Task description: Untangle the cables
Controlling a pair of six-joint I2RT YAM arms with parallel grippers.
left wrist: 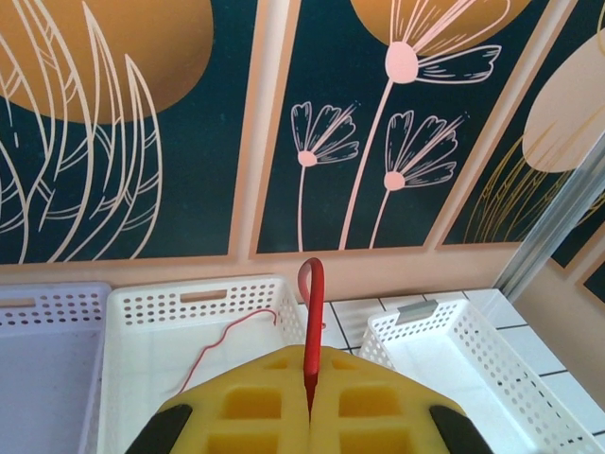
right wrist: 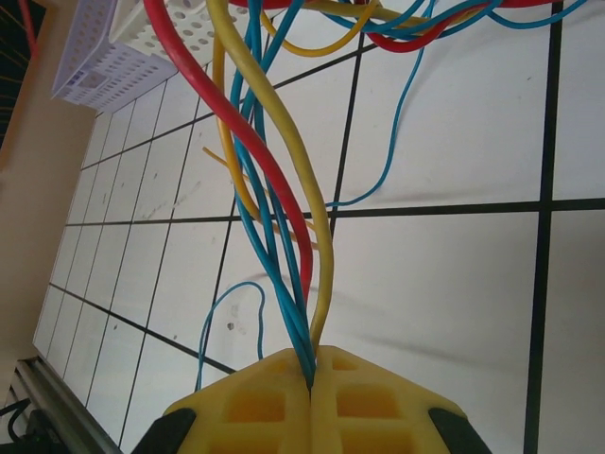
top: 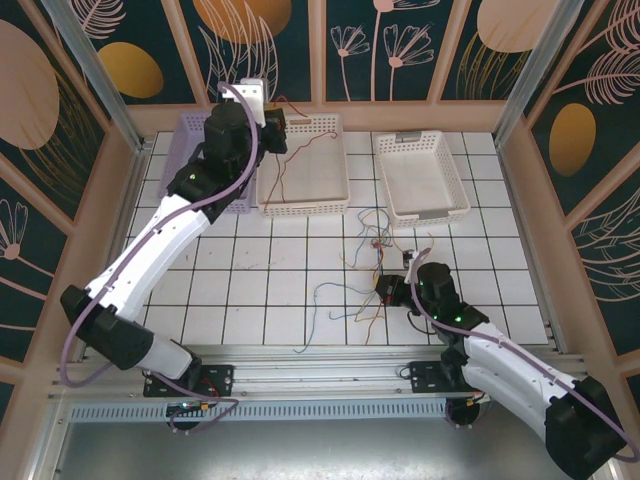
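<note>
Your left claw (left wrist: 310, 402) is clamped shut on a red cable (left wrist: 313, 303) over the white basket (left wrist: 142, 312); your right claw (right wrist: 311, 383) pinches red, yellow and blue cables (right wrist: 284, 218) above the bench (right wrist: 454, 284).

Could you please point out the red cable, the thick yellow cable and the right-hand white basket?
red cable (left wrist: 314, 322), left wrist view, its straight upright stretch
yellow cable (right wrist: 324, 270), right wrist view, its lower bend
white basket (top: 422, 180), top view, its bare floor
</note>
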